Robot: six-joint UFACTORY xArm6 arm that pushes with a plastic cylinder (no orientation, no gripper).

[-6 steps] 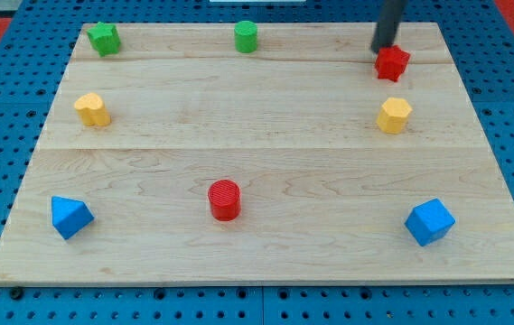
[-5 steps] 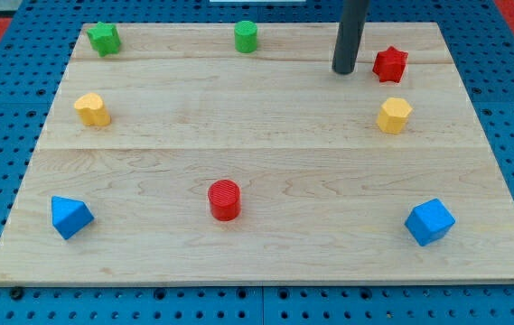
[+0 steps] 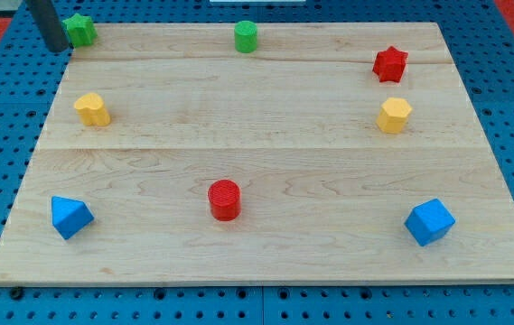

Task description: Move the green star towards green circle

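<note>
The green star (image 3: 81, 29) sits at the top left corner of the wooden board (image 3: 266, 262). The green circle (image 3: 246, 37) stands at the top middle, well to the star's right. My tip (image 3: 55, 49) is at the view's top left, just off the board's left edge, close against the star's left side. Whether it touches the star I cannot tell.
A red star (image 3: 390, 64) and a yellow hexagon (image 3: 394, 116) are at the right. A yellow block (image 3: 92, 109) is at the left. A red cylinder (image 3: 225, 199) is at the lower middle. Blue blocks sit at the lower left (image 3: 70, 217) and lower right (image 3: 430, 222).
My tip has swept from beside the red star at the top right across to the top left. The green star has shifted a little left and up.
</note>
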